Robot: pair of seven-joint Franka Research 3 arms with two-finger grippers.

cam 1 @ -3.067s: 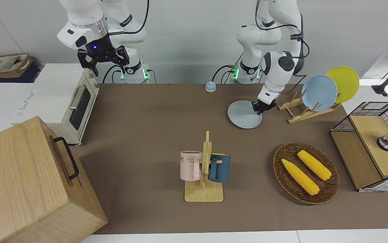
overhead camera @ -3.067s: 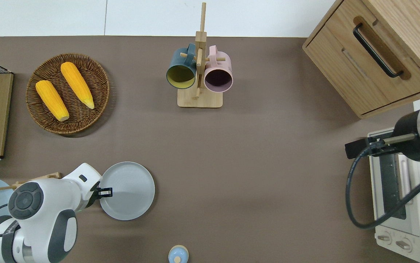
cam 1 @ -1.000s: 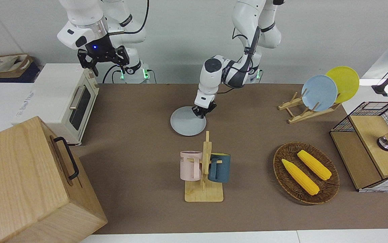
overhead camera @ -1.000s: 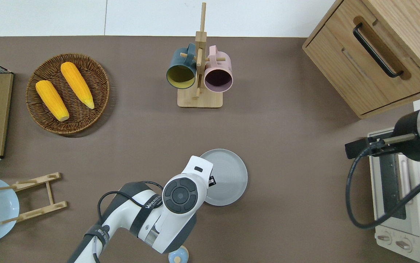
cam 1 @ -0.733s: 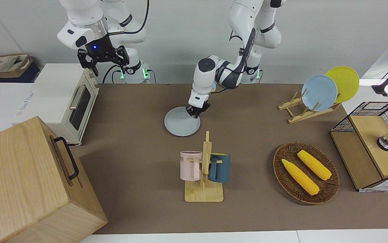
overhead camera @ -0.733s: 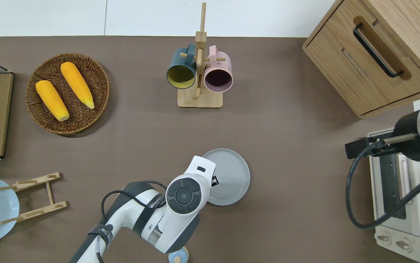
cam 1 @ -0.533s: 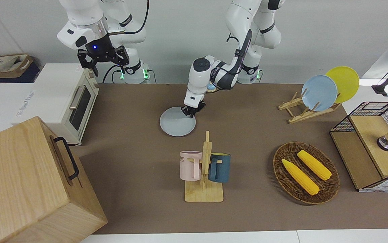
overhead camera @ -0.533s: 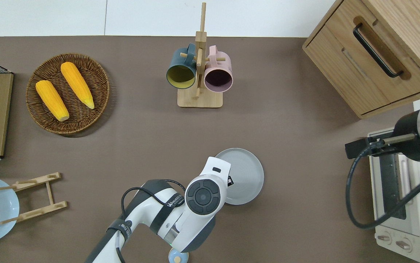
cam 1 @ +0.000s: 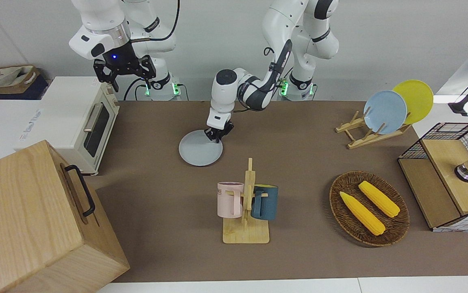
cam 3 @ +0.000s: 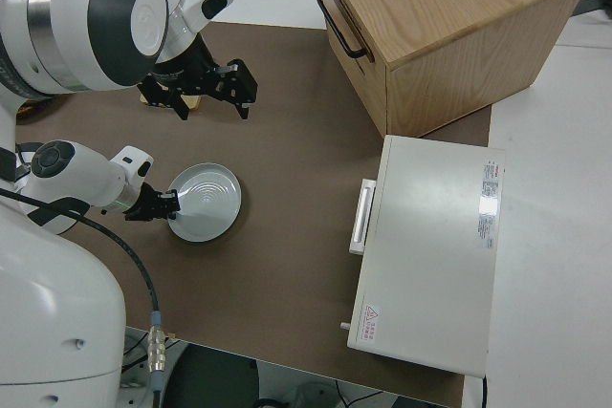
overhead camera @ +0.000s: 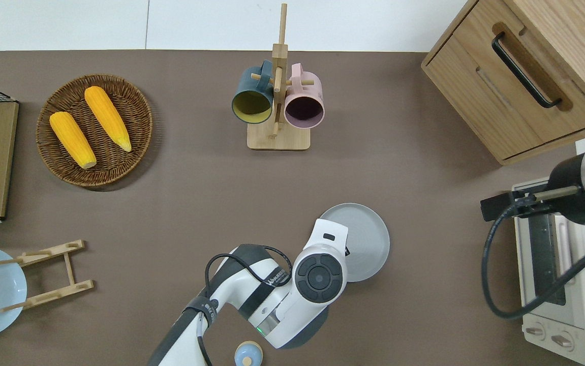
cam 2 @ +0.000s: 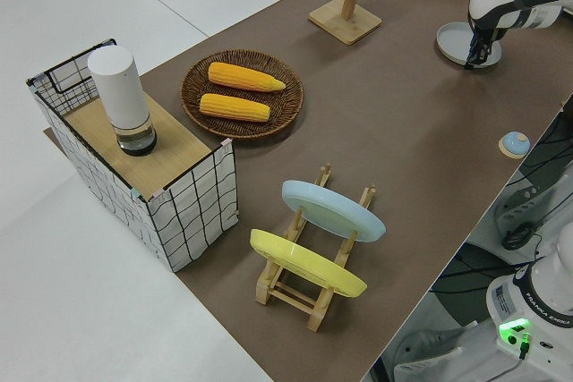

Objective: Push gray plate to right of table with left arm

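Overhead view shows us the gray plate (overhead camera: 366, 239) lying flat on the table (overhead camera: 424, 315), past the middle toward the right arm's end, nearer to the robots than the mug stand (overhead camera: 278, 137) and well apart from the toaster oven (overhead camera: 551, 284); the left gripper (cam 1: 216, 137) is down at the plate's rim on the side of the left arm's end. We judge the plate stiff and light, with a smooth underside that slides easily on the matte top, and probably breakable if it goes over the edge; for a push, the good place of contact is low on the raised rim, in line with the plate's centre, so that it does not turn away. Whether the fingers press inside the rim, pinch it, or only lean on it, we cannot tell, though they are nearly closed; in the overhead view the white wrist covers the contact point, and in the right side view (cam 3: 161, 204) the tips are too small. The right gripper (cam 1: 123, 70) is parked with its jaws spread apart, holding nothing.
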